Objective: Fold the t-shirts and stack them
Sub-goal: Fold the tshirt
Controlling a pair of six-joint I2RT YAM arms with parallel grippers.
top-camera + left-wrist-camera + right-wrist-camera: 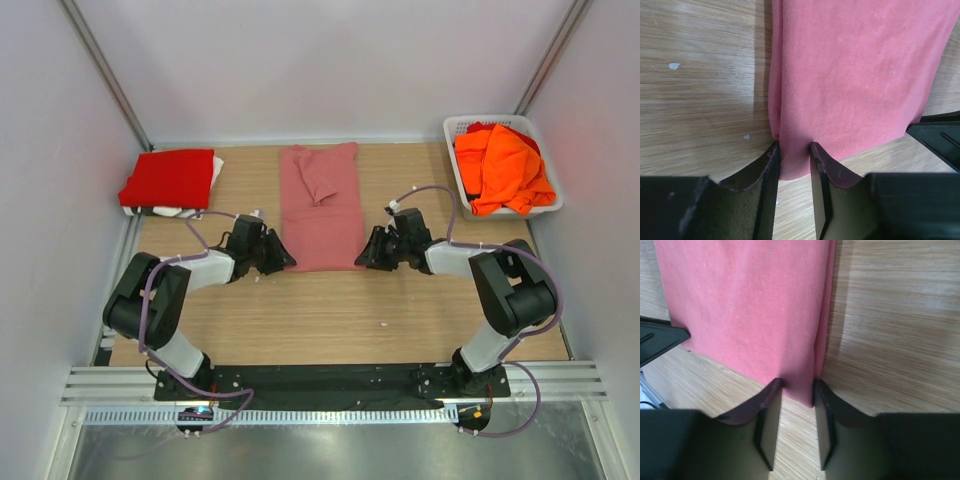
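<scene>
A dusty rose-pink t-shirt [320,210] lies folded into a long strip in the middle of the table. My left gripper [282,258] sits at its near left corner and my right gripper [365,255] at its near right corner. In the left wrist view the pink t-shirt [855,75] bunches between the fingers of the left gripper [794,147], touching both. In the right wrist view the corner of the pink t-shirt [750,305] fills the gap at the tips of the right gripper [797,385]. A folded red t-shirt [168,178] lies at the back left. Orange t-shirts [500,165] are heaped in the basket.
The white lattice basket [455,128] stands at the back right corner. White cloth [214,172] shows under the red t-shirt. Walls close the table on three sides. Bare wood lies between the pink t-shirt's near hem and the arm bases.
</scene>
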